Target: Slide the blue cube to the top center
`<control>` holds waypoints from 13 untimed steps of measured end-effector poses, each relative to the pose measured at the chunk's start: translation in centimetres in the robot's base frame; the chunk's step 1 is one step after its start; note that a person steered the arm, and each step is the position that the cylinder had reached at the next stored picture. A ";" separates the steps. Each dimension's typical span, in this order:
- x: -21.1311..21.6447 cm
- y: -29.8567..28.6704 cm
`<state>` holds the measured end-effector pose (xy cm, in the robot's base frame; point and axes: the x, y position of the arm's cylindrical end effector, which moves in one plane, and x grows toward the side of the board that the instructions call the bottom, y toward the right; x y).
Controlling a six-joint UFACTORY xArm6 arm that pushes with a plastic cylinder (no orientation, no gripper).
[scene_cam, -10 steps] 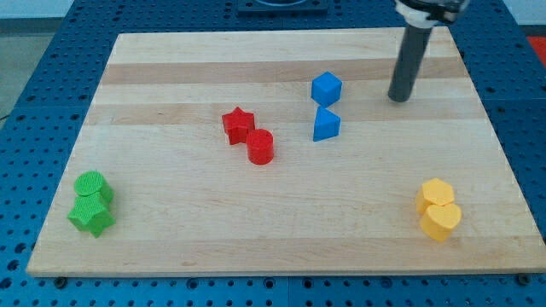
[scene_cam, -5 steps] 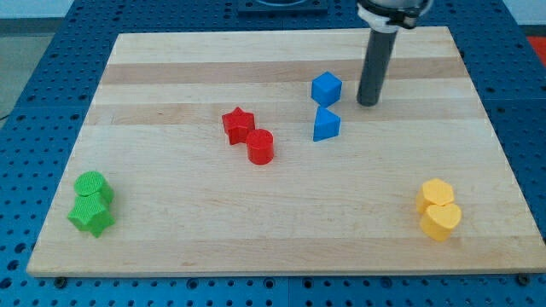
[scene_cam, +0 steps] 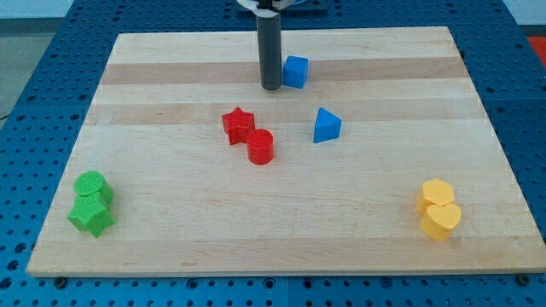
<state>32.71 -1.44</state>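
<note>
Blue cube [scene_cam: 295,71] sits near the view's top, just right of centre on our wooden board [scene_cam: 171,51], and my tip [scene_cam: 271,86] stands immediately to its left, so close that rod and cube look to be touching, though we cannot be sure of contact. We have no jaws to open or close: the arm ends in a plain dark rod [scene_cam: 270,47], upright, and it holds nothing. Below the cube and a little to the right, apart from it, lies the blue wedge [scene_cam: 326,125]. Towards the board's middle, left of the wedge, the red star [scene_cam: 239,125] and the red cylinder [scene_cam: 261,147] sit touching, the cylinder to the star's lower right. Far off at the view's bottom left we see two green blocks pressed together, a green cylinder [scene_cam: 91,185] above a green star [scene_cam: 92,214]. At the bottom right two yellow blocks also touch, a yellow hexagon [scene_cam: 436,194] above a yellow heart [scene_cam: 441,222]. Around the board runs a blue pegboard [scene_cam: 34,102].
</note>
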 end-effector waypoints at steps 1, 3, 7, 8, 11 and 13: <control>0.0 3.9; -0.6 4.5; 0.3 6.6; -0.7 9.7; -7.8 3.8; -8.7 2.8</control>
